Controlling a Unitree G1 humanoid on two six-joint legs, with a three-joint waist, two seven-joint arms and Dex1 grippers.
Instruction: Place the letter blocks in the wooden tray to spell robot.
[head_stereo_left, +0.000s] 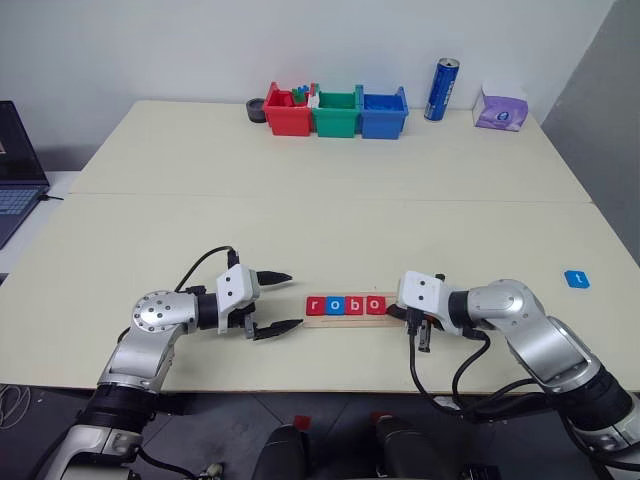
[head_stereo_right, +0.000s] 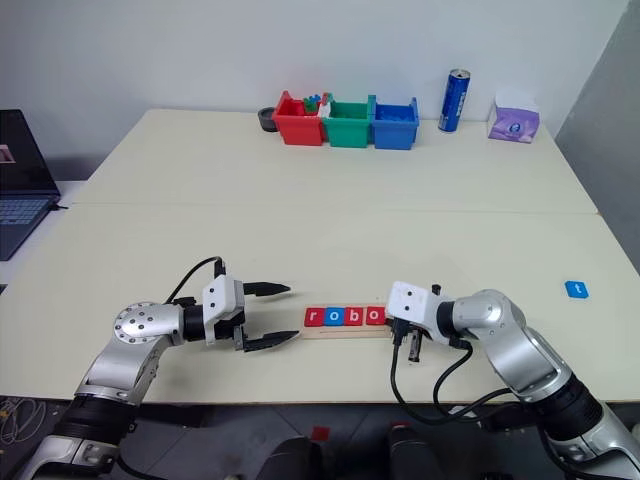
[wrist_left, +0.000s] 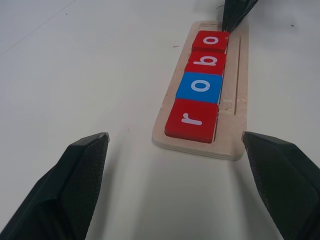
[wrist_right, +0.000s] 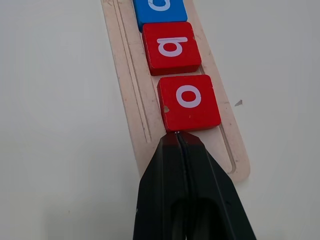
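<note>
Table: wooden tray (head_stereo_left: 392, 322) tiles (head_stereo_left: 345, 305) read "robo"; "t" tile (head_stereo_left: 575, 279) apart

Left arm: I see it bent in from the left, forearm lying low and pointing toward the middle.
Left gripper (head_stereo_left: 277, 301): I read its two black fingers (wrist_left: 75, 185) spread wide, tips pointing to the right, nothing between them.
Right arm: I see it reaching in from the right, elbow out, wrist angled down and to the left.
Right gripper (wrist_right: 176, 137): I read its fingers pressed together, tips low, empty.
</note>
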